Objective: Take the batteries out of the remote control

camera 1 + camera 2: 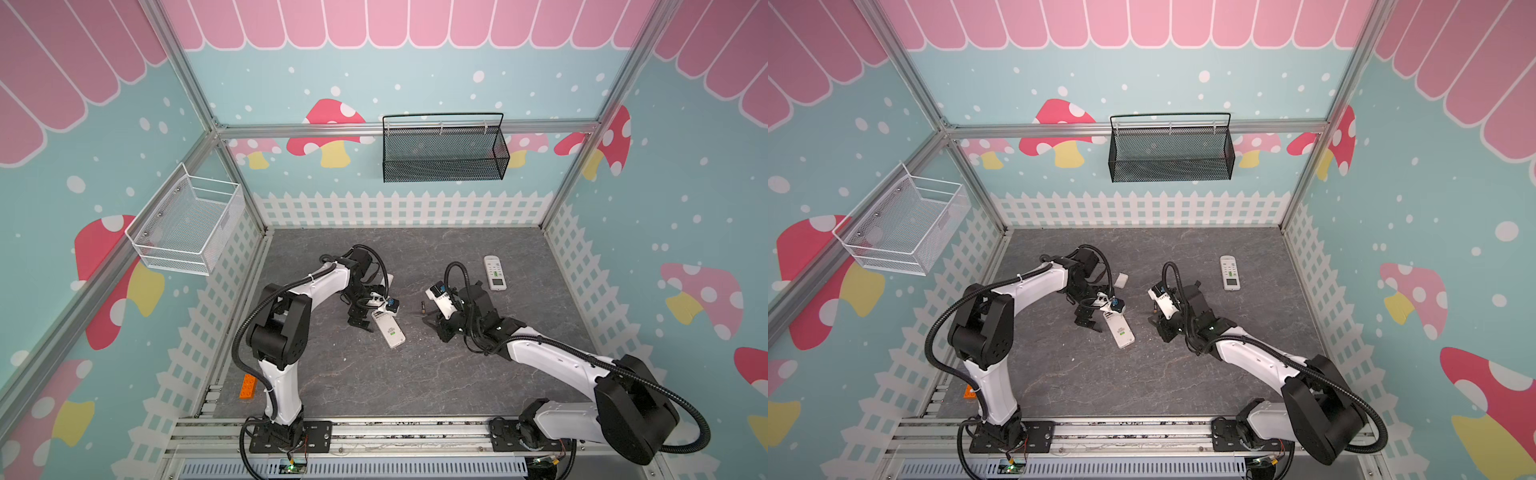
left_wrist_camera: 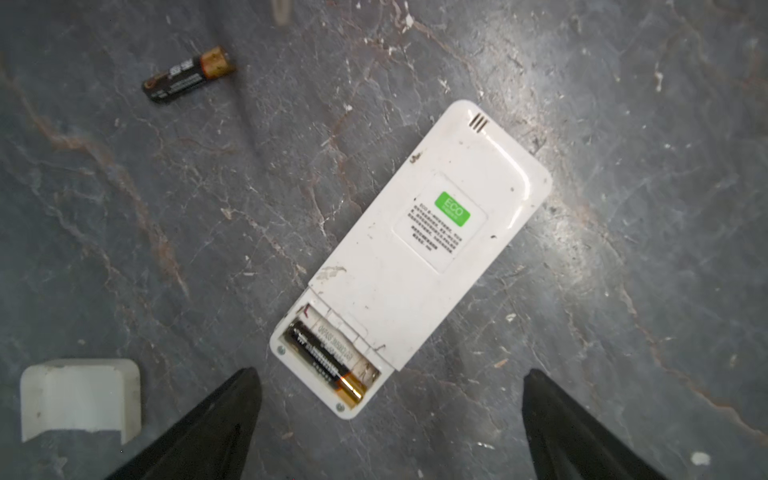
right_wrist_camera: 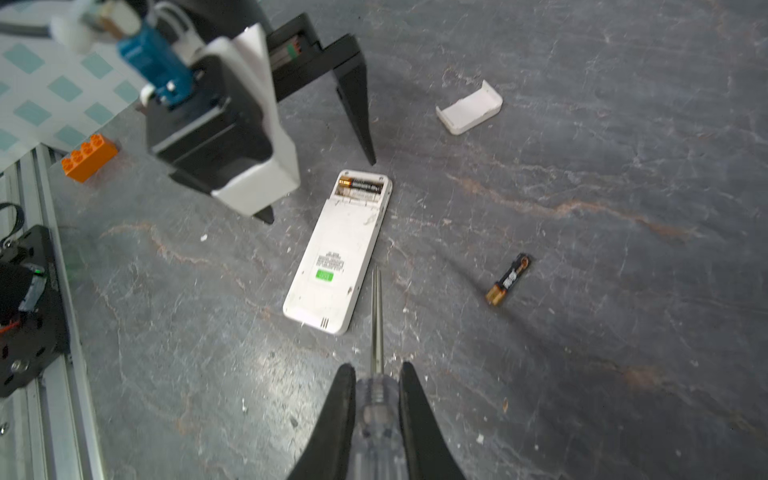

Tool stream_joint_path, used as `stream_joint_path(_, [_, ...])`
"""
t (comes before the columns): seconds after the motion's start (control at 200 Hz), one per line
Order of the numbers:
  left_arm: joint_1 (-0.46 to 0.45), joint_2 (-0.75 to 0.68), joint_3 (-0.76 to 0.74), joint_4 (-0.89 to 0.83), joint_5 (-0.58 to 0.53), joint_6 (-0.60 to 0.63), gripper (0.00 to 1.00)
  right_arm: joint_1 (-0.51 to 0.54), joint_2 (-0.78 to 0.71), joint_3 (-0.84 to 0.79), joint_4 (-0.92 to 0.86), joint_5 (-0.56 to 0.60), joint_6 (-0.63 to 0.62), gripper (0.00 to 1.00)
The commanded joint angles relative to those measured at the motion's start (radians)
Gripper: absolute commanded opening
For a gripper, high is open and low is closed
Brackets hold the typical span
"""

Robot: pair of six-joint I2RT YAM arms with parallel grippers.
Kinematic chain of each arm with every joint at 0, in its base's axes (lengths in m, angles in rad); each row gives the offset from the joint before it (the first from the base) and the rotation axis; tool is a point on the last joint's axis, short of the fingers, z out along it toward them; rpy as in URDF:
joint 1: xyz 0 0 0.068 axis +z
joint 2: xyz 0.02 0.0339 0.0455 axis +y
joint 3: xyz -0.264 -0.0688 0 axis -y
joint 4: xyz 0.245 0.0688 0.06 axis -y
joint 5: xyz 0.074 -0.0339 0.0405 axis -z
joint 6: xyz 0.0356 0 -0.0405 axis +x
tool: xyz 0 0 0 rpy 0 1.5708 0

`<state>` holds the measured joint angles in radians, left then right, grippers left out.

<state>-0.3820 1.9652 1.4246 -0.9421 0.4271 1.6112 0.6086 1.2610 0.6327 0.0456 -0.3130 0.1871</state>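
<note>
near the remote's [image 2: 415,249] open end, left tool [image 2: 388,372] apart; right tool [image 3: 378,365] clamped on screwdriver [image 3: 377,316]

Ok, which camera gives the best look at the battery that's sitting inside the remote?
The left wrist view: the battery lies close and sharp in the open compartment of the remote, gold end clear. The right wrist view shows it smaller. In both top views it is too small to make out.
</note>
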Motion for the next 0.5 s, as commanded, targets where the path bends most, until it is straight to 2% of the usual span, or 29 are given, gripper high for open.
stream_joint_path(0.0, [-0.015,0.04,0.071,-0.059,-0.027,0.165,0.99,0.001,-0.08,-0.048,0.016,-0.022,-0.049,0.0])
stream_joint_path(0.13, [-0.02,0.087,0.111,-0.076,-0.018,0.235,1.0,0.0,-0.138,-0.095,0.019,-0.018,-0.037,0.0])
stream_joint_path(0.49, [-0.024,0.191,0.17,-0.172,-0.141,0.32,0.97,0.001,-0.176,-0.154,0.028,-0.05,-0.061,0.0])
